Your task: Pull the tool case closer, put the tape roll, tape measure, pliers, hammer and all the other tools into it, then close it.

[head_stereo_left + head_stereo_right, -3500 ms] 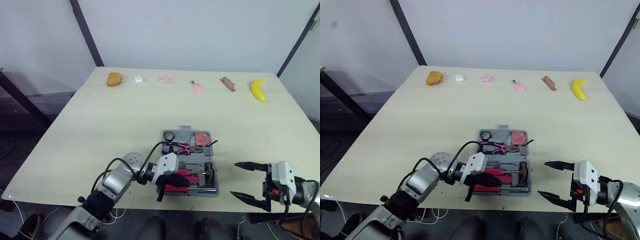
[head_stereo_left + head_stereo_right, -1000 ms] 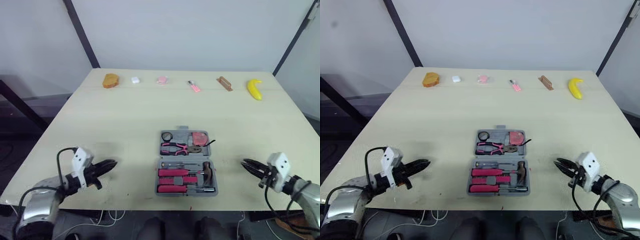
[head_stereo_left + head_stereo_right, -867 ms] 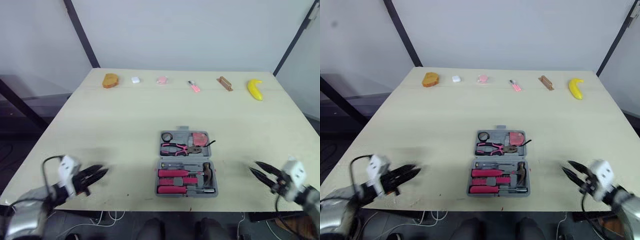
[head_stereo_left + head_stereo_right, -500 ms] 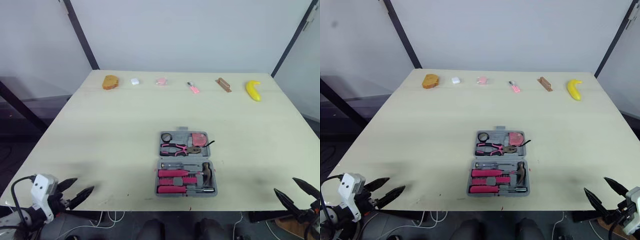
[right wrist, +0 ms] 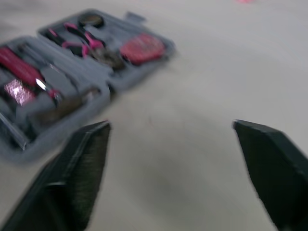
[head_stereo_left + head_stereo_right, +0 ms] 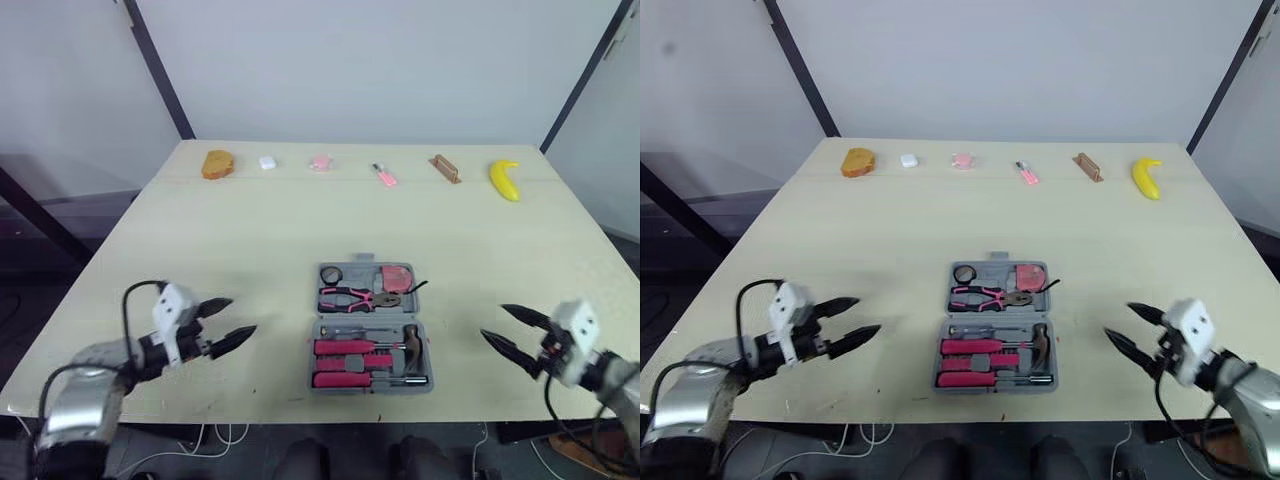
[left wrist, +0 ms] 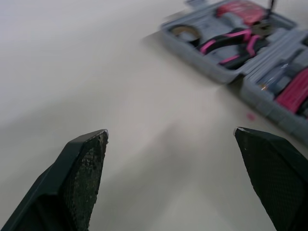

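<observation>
Both my pincers are spread wide and hold nothing. My left pincer (image 6: 236, 318) hangs over the table (image 6: 250, 230) near its front edge, tips aimed across at the tool case (image 6: 370, 315). My right pincer (image 6: 495, 322) hangs on the case's other side, tips turned in toward it. Plain tabletop lies between each pincer and the case.

The case sits between my two pincers, apart from both, lying flat with both halves open. In the half nearer me the hammer (image 6: 413, 343) lies at the end towards my right pincer, with pink-handled screwdrivers (image 6: 345, 347) beside it, towards my left pincer. In the farther half the pliers (image 6: 355, 297) lie across the middle. Beyond them the tape roll (image 6: 333, 274) sits in the corner on my left pincer's side, and the tape measure (image 6: 400, 277) sits towards my right pincer.

Well beyond the case, a row of small things lines the far edge. Going from my left pincer's side to my right's, they are an orange-brown lump (image 6: 216, 164), a small white piece (image 6: 267, 162), a pink piece (image 6: 320, 161), a thin pink item (image 6: 384, 176), a brown block (image 6: 445, 169) and a banana (image 6: 505, 181). All of them are far from either pincer.
</observation>
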Motion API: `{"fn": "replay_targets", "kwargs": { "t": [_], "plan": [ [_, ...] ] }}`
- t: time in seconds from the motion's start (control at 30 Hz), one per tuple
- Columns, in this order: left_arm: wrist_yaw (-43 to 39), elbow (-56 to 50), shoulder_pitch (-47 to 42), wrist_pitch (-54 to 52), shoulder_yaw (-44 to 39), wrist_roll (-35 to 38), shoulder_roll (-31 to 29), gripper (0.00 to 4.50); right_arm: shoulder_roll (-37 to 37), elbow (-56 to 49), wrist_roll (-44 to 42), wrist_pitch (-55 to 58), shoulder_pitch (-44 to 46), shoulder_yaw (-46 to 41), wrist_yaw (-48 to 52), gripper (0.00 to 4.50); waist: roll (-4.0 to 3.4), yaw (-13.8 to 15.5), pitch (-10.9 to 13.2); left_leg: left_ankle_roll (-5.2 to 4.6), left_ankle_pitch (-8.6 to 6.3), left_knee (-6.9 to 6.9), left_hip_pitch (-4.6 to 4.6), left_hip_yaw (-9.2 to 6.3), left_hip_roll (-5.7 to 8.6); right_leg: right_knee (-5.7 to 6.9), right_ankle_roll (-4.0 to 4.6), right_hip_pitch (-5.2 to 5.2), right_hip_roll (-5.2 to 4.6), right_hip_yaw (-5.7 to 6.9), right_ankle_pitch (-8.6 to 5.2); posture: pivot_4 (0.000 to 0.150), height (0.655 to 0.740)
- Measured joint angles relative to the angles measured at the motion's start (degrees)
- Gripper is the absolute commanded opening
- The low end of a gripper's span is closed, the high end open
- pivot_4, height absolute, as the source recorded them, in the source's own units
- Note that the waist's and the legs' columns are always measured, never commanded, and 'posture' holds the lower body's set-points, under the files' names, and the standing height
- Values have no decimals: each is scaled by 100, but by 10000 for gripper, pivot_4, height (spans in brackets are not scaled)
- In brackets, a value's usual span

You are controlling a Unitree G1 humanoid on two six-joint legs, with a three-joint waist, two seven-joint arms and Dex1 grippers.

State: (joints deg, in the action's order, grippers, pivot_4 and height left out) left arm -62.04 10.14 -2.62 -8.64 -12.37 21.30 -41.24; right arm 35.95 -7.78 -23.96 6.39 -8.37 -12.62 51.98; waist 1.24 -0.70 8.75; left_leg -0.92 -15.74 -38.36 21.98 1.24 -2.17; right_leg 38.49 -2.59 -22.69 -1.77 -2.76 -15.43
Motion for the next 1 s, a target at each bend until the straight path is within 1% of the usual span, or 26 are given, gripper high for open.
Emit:
{"fn": "replay_targets", "kwargs": {
  "t": [0.03,0.07,0.1,0.13,0.2,0.23,0.27,0.3,0.33,0.37,0.4,0.43,0.63,1.0],
  "plan": [
    [-113,234,-264,145,278,-190,11,33639,-9,225,169,54,379,289,12,22361,0,1,0,0,0,1,4,-1,0,1,1,-1,5,4,0,1500,7400],
    [-131,283,-308,161,325,-217,14,29424,-14,272,200,61,436,330,13,18330,0,1,0,0,0,1,6,-1,0,1,1,-2,6,5,0,1500,7400],
    [-264,678,-640,279,653,-426,87,27775,-37,693,469,96,841,705,39,16188,-1,2,1,0,0,1,25,-2,0,-3,1,-13,6,13,0,1500,7400],
    [-289,725,-706,308,714,-446,118,24677,-42,751,522,93,912,793,48,13036,-2,4,2,0,0,0,40,-2,-1,-5,1,-23,6,19,0,1500,7400],
    [-477,1053,-1014,426,972,-590,162,21230,-36,1095,793,50,1227,1111,162,9413,-2,10,2,0,0,-9,69,-4,1,-1,1,-45,5,25,1,1500,7400],
    [-561,1143,-1116,434,1087,-649,188,18936,-37,1221,895,26,1337,1245,194,6762,-2,10,2,0,0,-11,71,-4,2,1,0,-45,4,26,1,1500,7400],
    [-664,1274,-1230,449,1207,-696,238,13376,-38,1372,1017,-24,1467,1385,248,1319,-2,8,2,0,0,-11,71,-3,3,1,0,-45,4,26,1,1500,7400],
    [-706,1395,-1317,475,1304,-754,288,10012,-53,1485,1103,-49,1569,1480,265,0,-2,7,2,0,0,-12,71,-3,3,2,0,-45,5,26,1,1500,7400],
    [-721,1510,-1382,517,1368,-813,350,6735,-83,1573,1179,-74,1672,1563,271,0,-2,4,2,0,0,-14,71,-4,3,3,0,-45,5,27,1,1500,7400],
    [-733,1677,-1480,570,1459,-899,401,1026,-120,1673,1266,-94,1790,1654,276,0,-2,4,2,0,0,-14,69,-4,4,4,0,-45,6,27,1,1500,7400],
    [-754,1969,-1673,672,1598,-1041,550,393,-254,1826,1390,-124,2017,1829,277,0,-2,-5,2,0,0,-16,71,-6,3,8,0,-46,10,27,1,1500,7400],
    [-773,2040,-1773,756,1673,-1101,592,393,-323,1845,1446,-160,2100,1940,301,0,-2,-3,2,0,0,-16,71,-9,2,9,1,-46,10,29,1,1500,7400],
    [-818,2491,-2145,937,1750,-1238,798,393,-465,2059,1605,-255,2297,2184,381,0,-3,31,2,0,0,-23,77,-10,5,10,0,-45,4,33,2,1500,7400],
    [-948,2729,-2440,998,1917,-1400,1056,393,-620,2269,1784,-344,2392,2219,357,0,-3,0,2,0,1,-28,75,-13,5,23,0,-45,7,33,2,1500,7400]
  ]
}}
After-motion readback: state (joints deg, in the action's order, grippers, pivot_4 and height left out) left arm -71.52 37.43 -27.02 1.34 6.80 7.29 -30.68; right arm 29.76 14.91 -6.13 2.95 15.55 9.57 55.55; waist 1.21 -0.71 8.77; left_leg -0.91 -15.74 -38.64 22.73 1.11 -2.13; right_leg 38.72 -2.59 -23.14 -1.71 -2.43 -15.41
